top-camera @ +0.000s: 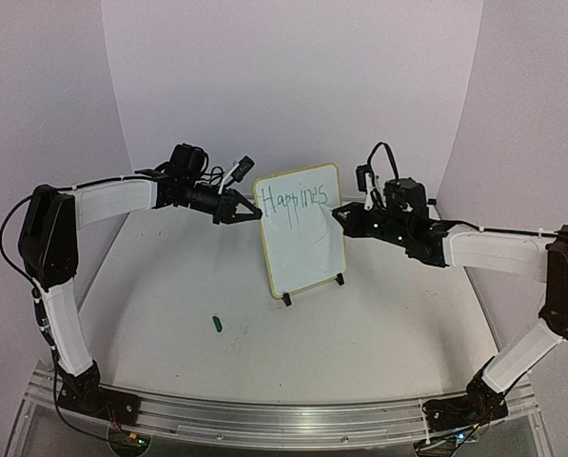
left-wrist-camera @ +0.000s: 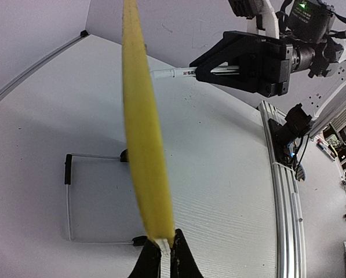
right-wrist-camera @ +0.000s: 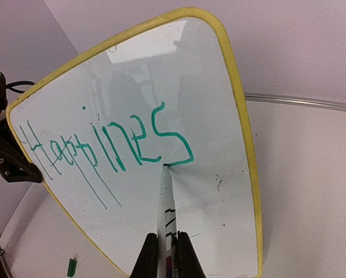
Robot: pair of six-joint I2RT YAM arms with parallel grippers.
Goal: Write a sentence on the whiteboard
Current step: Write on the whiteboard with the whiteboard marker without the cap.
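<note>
The whiteboard (top-camera: 307,252) stands upright mid-table on two black feet, its frame pale yellow (left-wrist-camera: 141,116). My left gripper (top-camera: 253,215) is shut on the board's left edge, and its fingertips pinch the frame in the left wrist view (left-wrist-camera: 166,250). The sentence (top-camera: 296,200) is green lettering that reads "Happines" (right-wrist-camera: 112,142). My right gripper (top-camera: 343,217) (right-wrist-camera: 167,250) is shut on a slim white marker (right-wrist-camera: 166,202). The marker's tip touches the board (right-wrist-camera: 219,87) at the end of the last "s". From the left wrist view the marker (left-wrist-camera: 170,73) pokes out of the right gripper (left-wrist-camera: 195,70).
A small green cap (top-camera: 217,324) (right-wrist-camera: 72,266) lies on the table in front of the board, to its left. An aluminium rail (top-camera: 284,419) runs along the near edge by the arm bases. Pale walls close in the back and sides.
</note>
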